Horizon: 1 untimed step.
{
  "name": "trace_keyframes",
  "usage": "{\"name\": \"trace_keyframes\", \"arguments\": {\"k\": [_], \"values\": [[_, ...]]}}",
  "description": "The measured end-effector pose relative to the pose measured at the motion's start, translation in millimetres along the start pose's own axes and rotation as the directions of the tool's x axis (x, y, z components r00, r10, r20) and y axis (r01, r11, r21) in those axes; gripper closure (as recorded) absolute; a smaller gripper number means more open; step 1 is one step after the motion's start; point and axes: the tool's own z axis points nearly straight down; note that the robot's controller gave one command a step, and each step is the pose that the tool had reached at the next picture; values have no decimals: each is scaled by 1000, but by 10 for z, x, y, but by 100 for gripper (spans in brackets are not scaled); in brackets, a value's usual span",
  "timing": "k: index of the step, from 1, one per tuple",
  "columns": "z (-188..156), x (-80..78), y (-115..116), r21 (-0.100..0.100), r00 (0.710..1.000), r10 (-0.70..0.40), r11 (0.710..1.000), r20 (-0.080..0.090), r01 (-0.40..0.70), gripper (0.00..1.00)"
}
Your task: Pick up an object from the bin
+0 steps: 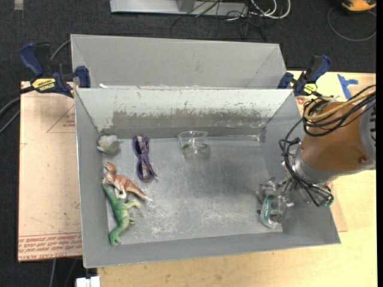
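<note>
My gripper (271, 208) is low over the bin floor in the front right corner, close to the right wall. The nearest loose thing is a clear plastic cup (193, 143), standing at the foot of the back wall well to the gripper's left. A pair of purple toy glasses (143, 158) lies further left. By the left wall a brown-orange toy dinosaur (123, 184) lies against a green toy dinosaur (120, 211).
A small grey stone-like lump (109, 143) sits in the back left corner. The arm with its orange cover and cables comes in over the right rim. A bare stretch of bin floor lies between the dinosaurs and the gripper.
</note>
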Motion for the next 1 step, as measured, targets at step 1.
{"name": "trace_keyframes", "arguments": {"k": [1], "values": [[-56,-6,-2,1,1000,0,1000,2,0,100]]}}
